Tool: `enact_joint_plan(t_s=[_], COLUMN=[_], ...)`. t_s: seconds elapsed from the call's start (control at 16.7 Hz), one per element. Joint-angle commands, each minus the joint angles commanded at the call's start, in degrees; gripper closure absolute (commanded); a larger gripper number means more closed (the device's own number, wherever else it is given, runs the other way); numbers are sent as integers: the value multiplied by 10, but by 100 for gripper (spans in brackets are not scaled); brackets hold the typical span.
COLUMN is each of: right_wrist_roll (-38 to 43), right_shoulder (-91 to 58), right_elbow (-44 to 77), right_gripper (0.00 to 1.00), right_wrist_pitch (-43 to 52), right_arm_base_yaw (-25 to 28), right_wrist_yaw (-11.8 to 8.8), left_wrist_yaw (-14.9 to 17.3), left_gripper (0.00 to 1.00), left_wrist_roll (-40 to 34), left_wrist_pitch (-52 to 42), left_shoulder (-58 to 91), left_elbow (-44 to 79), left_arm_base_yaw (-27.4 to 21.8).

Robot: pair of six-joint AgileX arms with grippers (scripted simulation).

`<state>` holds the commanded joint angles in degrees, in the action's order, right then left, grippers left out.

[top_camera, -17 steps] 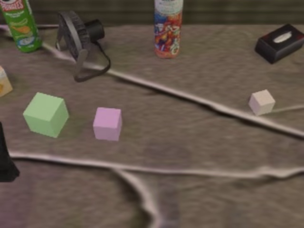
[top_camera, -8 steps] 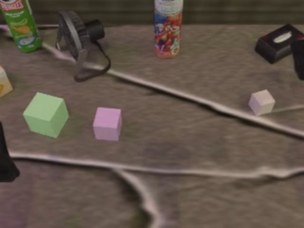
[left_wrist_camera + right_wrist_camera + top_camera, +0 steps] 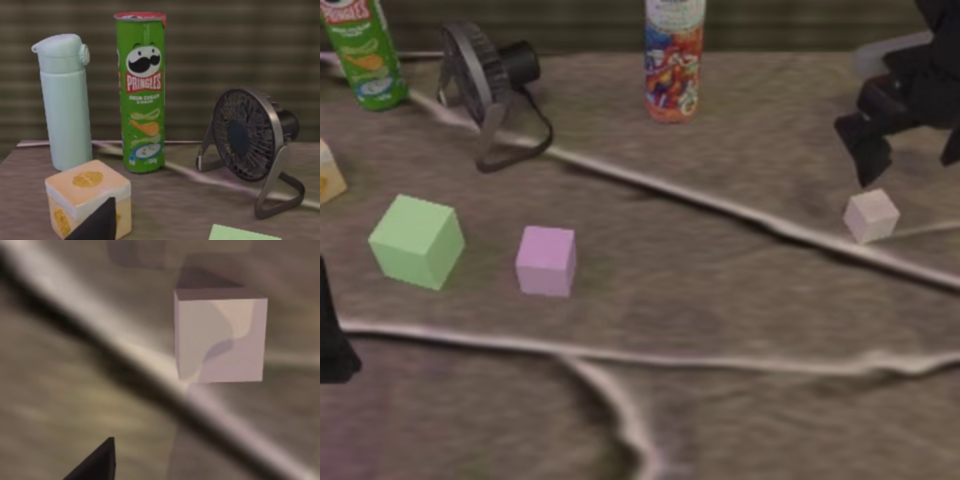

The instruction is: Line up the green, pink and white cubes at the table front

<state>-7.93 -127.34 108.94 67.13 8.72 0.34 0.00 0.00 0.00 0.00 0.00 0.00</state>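
Observation:
The large pale green cube (image 3: 417,241) sits at the table's left, with the lilac-pink cube (image 3: 546,260) just to its right. A corner of the green cube (image 3: 240,234) shows in the left wrist view. The small white cube (image 3: 871,215) lies far right beside a pale crease, and shows in the right wrist view (image 3: 220,335). My right gripper (image 3: 908,150) hangs open just behind and above the white cube, touching nothing. One of its fingertips (image 3: 97,462) shows in its wrist view. My left gripper (image 3: 332,345) is parked at the left edge, open.
Along the back stand a green Pringles can (image 3: 362,50), a black desk fan (image 3: 485,85) and a colourful can (image 3: 674,60). A cream box with a yellow mark (image 3: 328,172) sits at the left edge. A mint bottle (image 3: 65,100) stands beside the Pringles can. Raised creases (image 3: 720,205) cross the cloth.
My right arm has come in from the back right corner and now covers the black box there. Its gripper has moved down toward the white cube. The cubes have not moved.

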Motion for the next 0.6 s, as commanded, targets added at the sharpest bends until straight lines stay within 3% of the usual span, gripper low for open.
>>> enact_joint_plan(t_s=[0.24, 0.6], right_wrist_roll=[-6, -7], right_shoulder=[-88, -99], right_elbow=[92, 103], right_gripper=[0, 0], right_wrist_pitch=[44, 48], right_arm_base_yaw=[7, 4], right_wrist_yaw=[0, 0], left_wrist_yaw=[0, 0], left_gripper=[0, 0], left_wrist_roll=[0, 0], left_wrist_pitch=[0, 0], left_shoulder=[0, 0], left_elbow=[0, 0], left_arm_base_yaw=[0, 0])
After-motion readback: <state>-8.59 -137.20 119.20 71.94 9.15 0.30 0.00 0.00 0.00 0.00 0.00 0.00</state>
